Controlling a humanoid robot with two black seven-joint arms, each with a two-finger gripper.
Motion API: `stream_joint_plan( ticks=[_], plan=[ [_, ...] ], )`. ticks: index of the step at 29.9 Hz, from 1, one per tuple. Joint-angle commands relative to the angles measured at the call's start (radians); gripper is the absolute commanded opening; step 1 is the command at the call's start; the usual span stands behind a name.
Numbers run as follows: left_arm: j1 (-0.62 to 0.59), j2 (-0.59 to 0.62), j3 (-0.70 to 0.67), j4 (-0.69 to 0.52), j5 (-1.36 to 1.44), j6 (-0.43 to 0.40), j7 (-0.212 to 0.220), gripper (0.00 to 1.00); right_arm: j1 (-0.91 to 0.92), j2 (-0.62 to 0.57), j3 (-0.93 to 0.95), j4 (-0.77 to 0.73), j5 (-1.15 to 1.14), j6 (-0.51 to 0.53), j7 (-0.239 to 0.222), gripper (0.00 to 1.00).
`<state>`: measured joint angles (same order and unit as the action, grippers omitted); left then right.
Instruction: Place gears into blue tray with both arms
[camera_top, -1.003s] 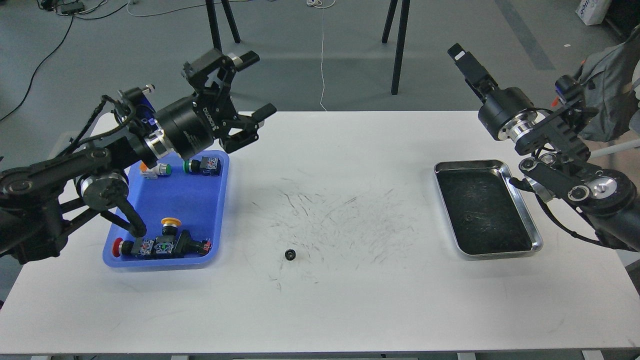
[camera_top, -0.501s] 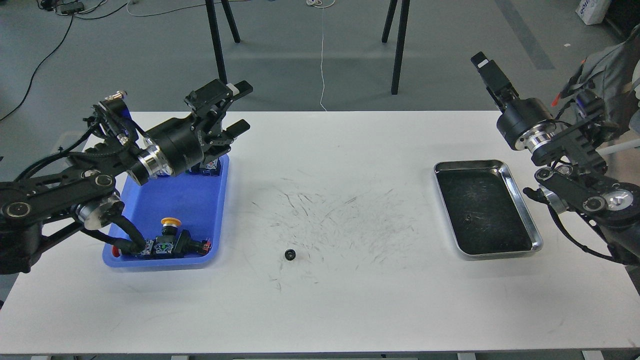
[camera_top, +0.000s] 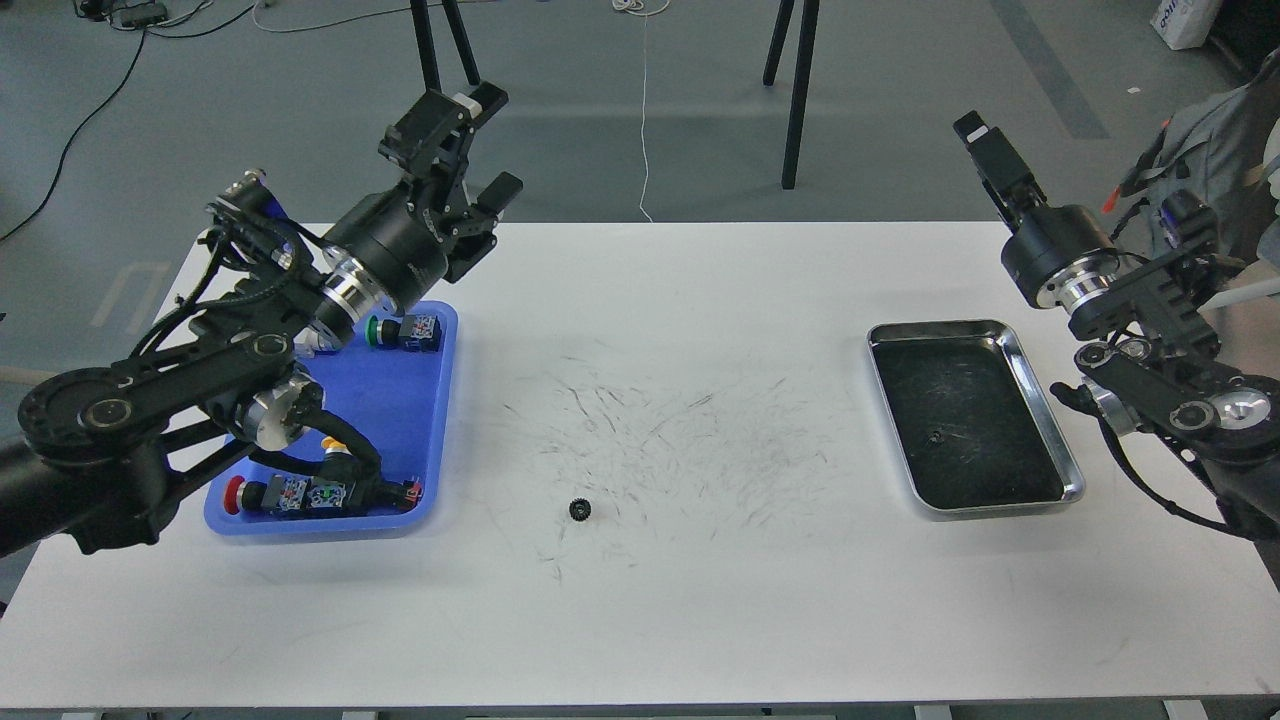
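My left claw is raised above the far edge of the desk, just past the far right corner of the blue tray; its two fingers stand apart with nothing between them. My right claw is lifted past the far right corner of the desk, beyond the silver tray (seen nearly end-on, so I cannot tell whether its fingers are parted or closed).

One gear lies flat on the bare desk, near its middle and toward the front, right of the blue tray and well apart from both claws. A second small dark piece with a hole rests on the dark floor of the silver tray; it is too small to name with certainty.

The blue tray holds push-button switches: a green-capped one at its far end and a row with a red cap along its near rim, partly hidden by my left arm.
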<state>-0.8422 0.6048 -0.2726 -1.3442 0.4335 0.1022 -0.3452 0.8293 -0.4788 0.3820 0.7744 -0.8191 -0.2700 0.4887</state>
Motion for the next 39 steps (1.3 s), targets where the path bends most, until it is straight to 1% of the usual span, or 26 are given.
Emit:
stream_joint_plan(
  ticks=[1,2,3,4,5,6,7,8,10,11,13,14,16,18,20,22,24,25,27,28,32,35,37,38,39],
  plan=[
    [-0.011,0.062,0.073,-0.027,0.001,-0.033,0.054,1.0,-0.002,-0.003,0.001,0.0,0.0,0.0,0.0,0.87],
    [-0.018,0.087,0.073,-0.029,-0.001,-0.064,0.054,1.0,-0.002,-0.003,0.001,0.0,0.0,0.0,0.0,0.87],
    [-0.034,0.119,0.075,-0.045,0.001,-0.096,0.063,1.0,-0.002,-0.003,0.001,0.0,0.0,0.0,0.0,0.87],
    [-0.055,0.15,0.076,-0.093,0.001,-0.113,0.068,1.0,-0.002,-0.003,0.001,0.0,0.0,0.0,0.0,0.87],
    [-0.073,0.183,0.081,-0.136,0.001,-0.125,0.058,1.0,-0.002,-0.003,0.003,0.0,0.0,0.0,0.0,0.87],
    [-0.08,0.216,0.085,-0.156,0.001,-0.133,0.058,1.0,-0.002,-0.003,0.005,0.0,0.0,0.0,0.0,0.87],
    [-0.078,0.231,0.095,-0.148,0.004,-0.131,0.063,1.0,-0.004,-0.003,0.009,0.0,0.0,0.0,0.0,0.87],
    [-0.08,0.236,0.117,-0.142,0.014,-0.128,0.057,1.0,-0.004,-0.003,0.012,0.002,0.0,0.0,0.0,0.87],
    [-0.101,0.245,0.17,-0.161,0.036,-0.124,0.063,1.0,-0.009,-0.003,0.015,0.003,0.0,0.0,0.0,0.87],
    [-0.126,0.247,0.203,-0.162,0.065,-0.11,0.068,1.0,-0.009,-0.003,0.015,0.003,0.0,0.0,0.0,0.87],
    [-0.185,0.271,0.295,-0.188,0.158,-0.081,0.063,1.0,-0.009,-0.004,0.015,0.003,0.0,0.002,0.0,0.87],
    [-0.231,0.298,0.35,-0.225,0.212,-0.076,0.064,1.0,-0.009,-0.004,0.015,0.003,0.0,0.002,0.0,0.87],
    [-0.299,0.319,0.448,-0.26,0.272,-0.072,0.065,1.0,-0.009,-0.006,0.015,0.002,0.0,0.002,0.0,0.87],
    [-0.353,0.323,0.512,-0.309,0.295,-0.058,0.069,1.0,-0.009,-0.007,0.015,0.002,0.0,0.002,0.0,0.87],
    [-0.363,0.32,0.559,-0.31,0.33,-0.033,0.069,1.0,-0.009,-0.007,0.015,0.003,0.0,0.002,0.0,0.87],
    [-0.376,0.319,0.611,-0.299,0.407,-0.012,0.071,1.0,-0.009,-0.007,0.017,0.002,0.0,0.002,0.0,0.93],
    [-0.409,0.326,0.639,-0.357,0.454,0.001,0.078,1.0,-0.009,-0.009,0.023,0.002,0.0,0.002,0.0,0.93],
    [-0.413,0.322,0.66,-0.363,0.464,0.001,0.086,1.0,-0.01,-0.009,0.028,0.0,0.0,0.002,0.0,0.93],
    [-0.423,0.317,0.72,-0.34,0.473,0.002,0.094,1.0,-0.019,-0.009,0.038,0.002,0.0,0.002,0.0,0.93],
    [-0.426,0.317,0.725,-0.342,0.479,0.005,0.086,1.0,-0.025,-0.009,0.041,0.002,0.0,0.002,0.0,0.94],
    [-0.449,0.282,0.739,-0.316,0.566,0.043,0.089,1.0,-0.033,-0.009,0.047,0.003,0.0,0.0,0.0,0.94],
    [-0.492,0.242,0.779,-0.302,0.617,0.059,0.1,1.0,-0.036,-0.007,0.049,0.002,0.0,0.0,0.0,0.94],
    [-0.529,0.196,0.819,-0.242,0.619,0.062,0.114,1.0,-0.036,-0.009,0.049,0.002,0.0,0.0,0.0,0.94],
    [-0.552,0.181,0.832,-0.231,0.625,0.057,0.12,1.0,-0.036,-0.007,0.049,0.002,0.0,0.0,0.0,0.94],
    [-0.561,0.176,0.846,-0.246,0.63,0.059,0.126,1.0,-0.036,-0.007,0.049,0.002,0.0,0.0,0.0,0.94]
  ],
)
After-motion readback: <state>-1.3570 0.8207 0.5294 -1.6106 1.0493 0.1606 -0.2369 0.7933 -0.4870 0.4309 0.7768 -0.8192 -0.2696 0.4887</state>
